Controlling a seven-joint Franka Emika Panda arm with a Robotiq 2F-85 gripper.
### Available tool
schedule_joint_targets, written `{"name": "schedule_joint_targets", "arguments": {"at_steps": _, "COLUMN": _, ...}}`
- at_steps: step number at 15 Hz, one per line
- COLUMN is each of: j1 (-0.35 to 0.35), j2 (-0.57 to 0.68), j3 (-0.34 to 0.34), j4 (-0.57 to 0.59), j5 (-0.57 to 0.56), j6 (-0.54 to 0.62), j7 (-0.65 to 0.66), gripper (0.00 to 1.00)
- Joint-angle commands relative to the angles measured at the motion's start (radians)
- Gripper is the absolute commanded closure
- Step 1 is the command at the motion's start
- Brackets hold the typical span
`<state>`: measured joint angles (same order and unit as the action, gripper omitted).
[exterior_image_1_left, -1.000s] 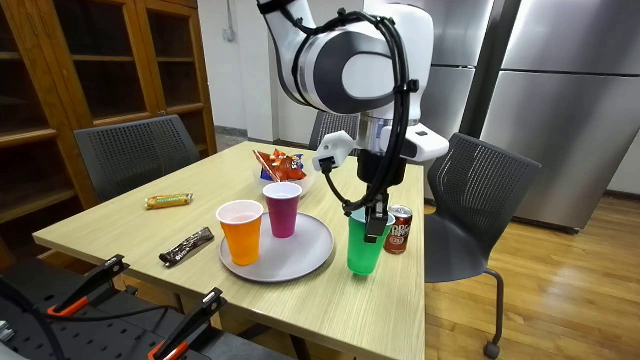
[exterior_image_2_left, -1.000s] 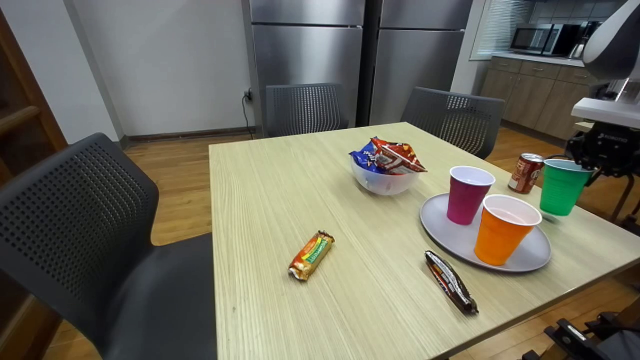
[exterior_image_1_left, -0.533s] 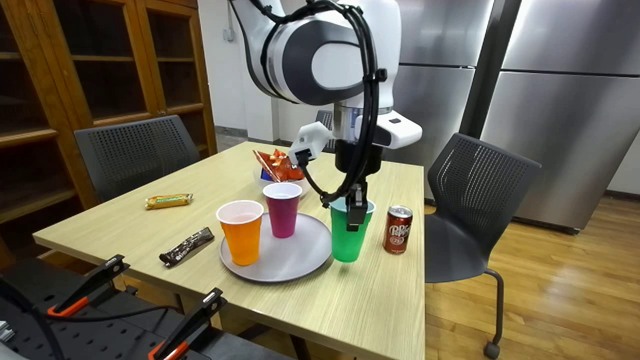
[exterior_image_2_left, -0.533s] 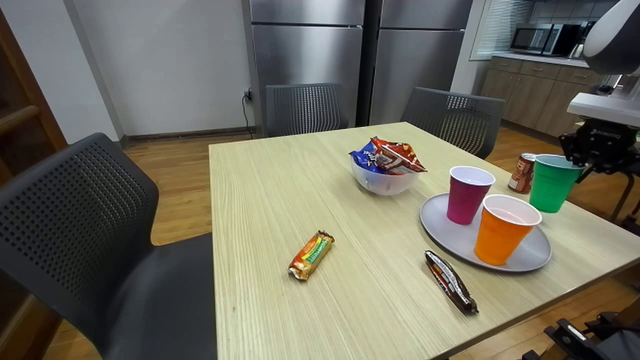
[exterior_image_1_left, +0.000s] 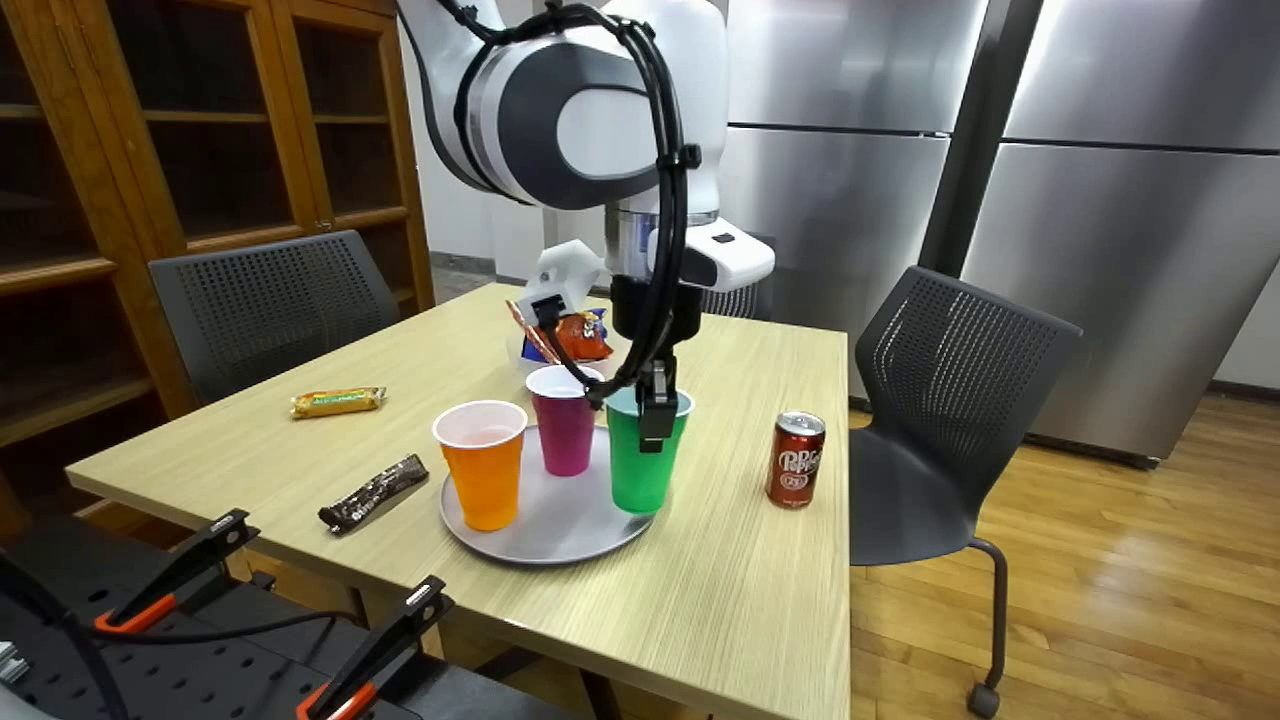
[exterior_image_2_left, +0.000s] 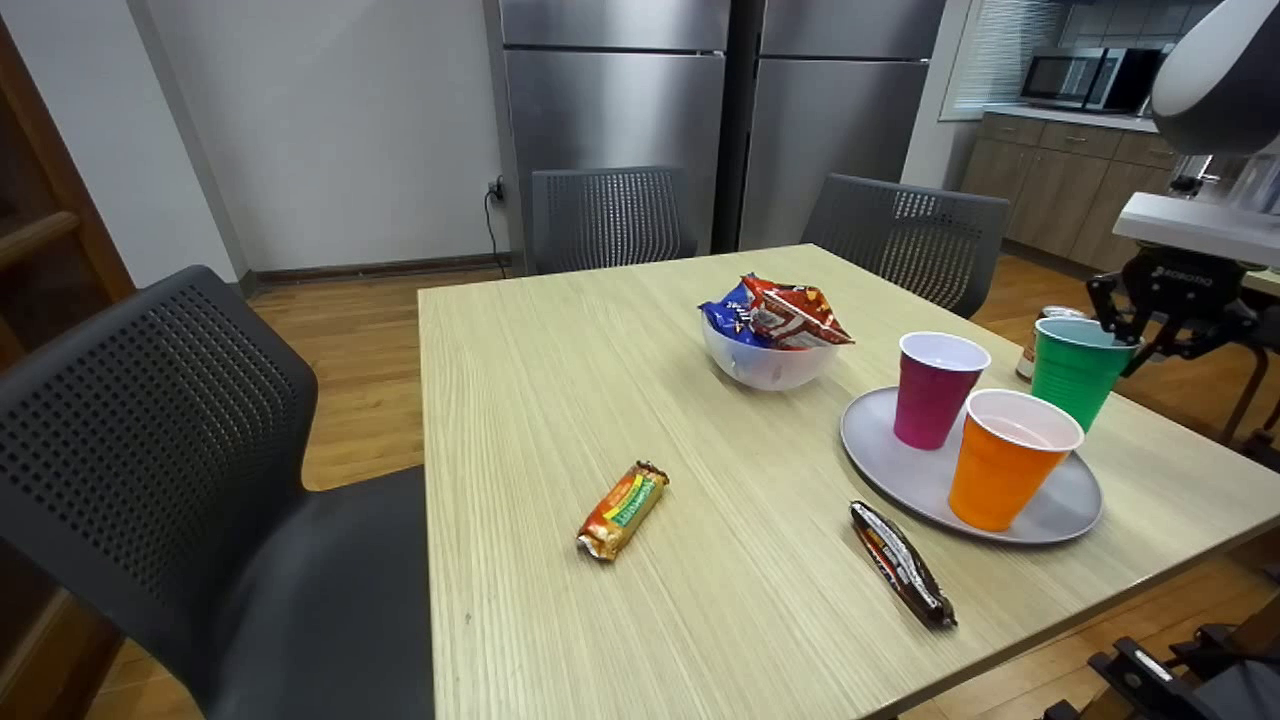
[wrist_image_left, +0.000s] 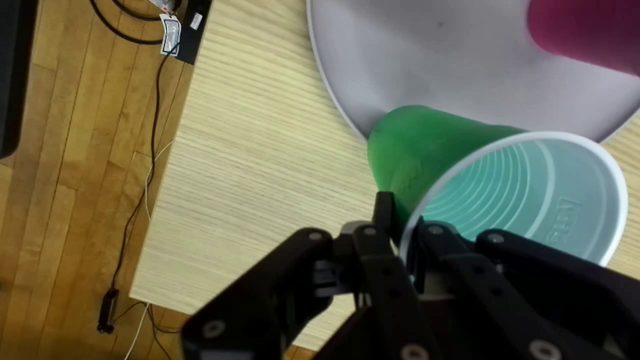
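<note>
Gripper (wrist_image_left: 404, 220): closed on one wall of green cup (exterior_image_1_left: 630, 468), which is upright below it at the edge of plate (wrist_image_left: 440, 70). Done: grip. Left, as judged: setting down, release. Across plate from gripper: purple cup (exterior_image_2_left: 935, 395), orange cup (exterior_image_2_left: 1010, 470). Unclear: whether green cup's base touches plate. Partly hidden behind green cup, in an exterior view: can (exterior_image_2_left: 1028, 354). Cut off in wrist view: purple cup.

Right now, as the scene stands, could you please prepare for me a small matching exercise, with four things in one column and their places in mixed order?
Things
1. green cup
2. orange cup
3. soda can
4. snack bags

Places
A. resting in the bowl
B. standing directly on the table
C. held at its rim by the hand
D. standing on the plate

Right pairs: 1-C, 2-D, 3-B, 4-A
</note>
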<state>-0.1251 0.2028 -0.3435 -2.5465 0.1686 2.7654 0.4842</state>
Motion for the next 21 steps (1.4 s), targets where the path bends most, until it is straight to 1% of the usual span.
{"name": "schedule_joint_targets", "arguments": {"at_steps": 1, "j1": -0.001, "j2": -0.047, "j3": 0.035, "j4": -0.042, "j5": -0.017, "j6": 0.011, "j7": -0.029, "gripper": 0.99}}
{"name": "schedule_joint_targets", "arguments": {"at_steps": 9, "j1": -0.003, "j2": -0.023, "j3": 0.089, "j4": -0.045, "j5": -0.002, "j6": 0.0, "j7": -0.08, "gripper": 0.99}}
{"name": "schedule_joint_targets", "arguments": {"at_steps": 21, "j1": -0.022, "j2": 0.026, "j3": 0.115, "j4": -0.035, "j5": 0.05, "j6": 0.003, "j7": -0.141, "gripper": 0.99}}
